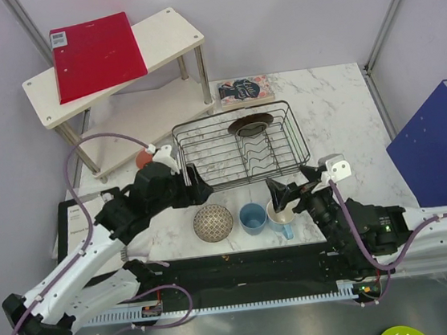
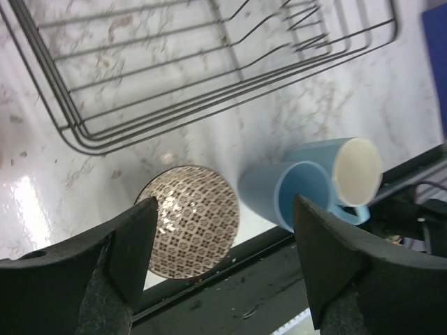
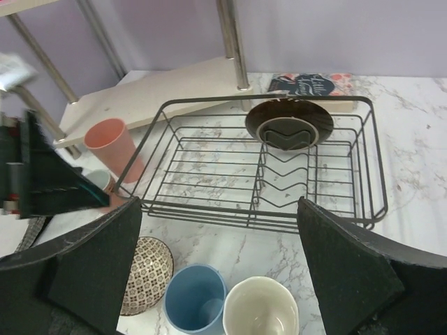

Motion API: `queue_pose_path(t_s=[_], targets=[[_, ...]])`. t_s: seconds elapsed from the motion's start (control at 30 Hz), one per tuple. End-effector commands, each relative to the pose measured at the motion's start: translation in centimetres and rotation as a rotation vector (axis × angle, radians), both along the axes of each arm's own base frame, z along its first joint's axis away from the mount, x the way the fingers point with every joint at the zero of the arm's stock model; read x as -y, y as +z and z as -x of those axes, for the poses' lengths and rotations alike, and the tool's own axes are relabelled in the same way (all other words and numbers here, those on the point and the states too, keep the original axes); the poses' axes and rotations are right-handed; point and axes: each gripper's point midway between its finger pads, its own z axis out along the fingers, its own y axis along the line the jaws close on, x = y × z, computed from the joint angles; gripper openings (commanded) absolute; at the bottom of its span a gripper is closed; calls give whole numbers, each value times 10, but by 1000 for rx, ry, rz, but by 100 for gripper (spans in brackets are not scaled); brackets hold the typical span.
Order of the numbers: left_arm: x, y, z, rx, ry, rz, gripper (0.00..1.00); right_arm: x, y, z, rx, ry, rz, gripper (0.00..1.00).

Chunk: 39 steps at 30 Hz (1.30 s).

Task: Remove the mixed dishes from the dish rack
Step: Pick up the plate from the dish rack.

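The dark wire dish rack (image 1: pixel 205 149) holds only the dark red-brown plate (image 1: pixel 251 124), upright in the back divider row; both show in the right wrist view, the rack (image 3: pixel 209 164) and the plate (image 3: pixel 288 124). In front of the rack stand the red-speckled bowl (image 1: pixel 213 222), blue cup (image 1: pixel 253 217) and light-blue mug (image 1: pixel 281 216). The salmon-pink tumbler (image 3: pixel 115 150) and a small pale cup (image 3: pixel 100 180) stand left of the rack. My left gripper (image 1: pixel 201 186) is open and empty above the bowl (image 2: pixel 192 220). My right gripper (image 1: pixel 290 186) is open and empty above the mug (image 3: pixel 262 307).
A white two-tier shelf (image 1: pixel 167 28) with a red folder (image 1: pixel 96 53) stands at the back left. A printed card (image 1: pixel 244 90) lies behind the rack. A blue folder (image 1: pixel 439 143) is at the right, a lime-green dish (image 1: pixel 400 333) at the near right, and a black strip (image 1: pixel 243 266) along the table's front.
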Motion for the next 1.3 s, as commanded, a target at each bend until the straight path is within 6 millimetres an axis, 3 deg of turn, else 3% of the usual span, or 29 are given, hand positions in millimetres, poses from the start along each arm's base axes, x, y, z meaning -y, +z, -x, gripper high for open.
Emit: queue_pose_path(t_s=[0.0, 0.03, 0.07, 0.13, 0.17, 0.2, 0.23, 0.27, 0.3, 0.33, 0.4, 0.43, 0.5, 0.53, 0.57, 0.63, 0.73, 0.93, 1.03, 1.07, 1.1, 1.17, 1.23, 1.27], targets=[[4, 50, 0, 89, -57, 23, 84, 25, 33, -20, -33, -161, -208, 98], [6, 57, -2, 102, -58, 28, 84, 34, 37, -32, -29, -212, -233, 98], [7, 57, -5, 103, -55, 22, 85, 29, 41, -37, -28, -198, -244, 98], [11, 59, -6, 100, -62, 31, 86, 41, 65, -57, -24, -269, -306, 98], [15, 58, -5, 92, -75, 41, 86, 22, 53, -69, -54, -239, -201, 98], [19, 60, -6, 98, -85, 58, 86, 19, 83, -77, -59, -222, -234, 98], [21, 60, -5, 96, -94, 65, 86, 28, 87, -101, -90, -279, -250, 98], [22, 62, -6, 101, -95, 71, 86, 10, 52, -125, -198, -283, -103, 98], [25, 64, -3, 102, -112, 86, 87, -9, 76, -133, -242, -167, -154, 98], [24, 67, -4, 110, -110, 92, 87, 4, 69, -160, -289, -220, -155, 98], [23, 74, -2, 132, -113, 104, 88, -18, 43, -194, -415, -181, -158, 98], [21, 77, -2, 143, -106, 105, 89, -7, 36, -214, -436, -220, -178, 98], [16, 80, -3, 155, -75, 115, 91, -16, 15, -245, -504, -212, -223, 98], [10, 82, -4, 169, -40, 119, 99, -3, 10, -265, -510, -250, -275, 98], [7, 83, -5, 157, 3, 146, 99, -2, -10, -278, -560, -275, -324, 98], [-3, 82, -5, 167, 59, 160, 99, -4, -19, -295, -602, -179, -412, 98], [-12, 80, -7, 182, 124, 189, 99, 3, -51, -311, -647, -227, -354, 98], [-7, 73, -12, 224, 90, 189, 99, 14, -80, -318, -681, -270, -279, 95], [0, 67, -15, 209, 72, 177, 95, 9, -96, -320, -746, -244, -325, 78], [2, 65, -16, 199, 74, 178, 94, 9, -102, -320, -765, -247, -345, 68], [4, 58, -17, 178, 76, 163, 94, 9, -103, -321, -770, -247, -366, 51], [5, 51, -18, 155, 83, 161, 93, 7, -107, -322, -792, -227, -431, 37], [5, 44, -18, 142, 87, 153, 93, 4, -97, -322, -758, -193, -444, 39], [5, 43, -18, 150, 82, 145, 93, 7, -95, -322, -740, -194, -424, 46]])
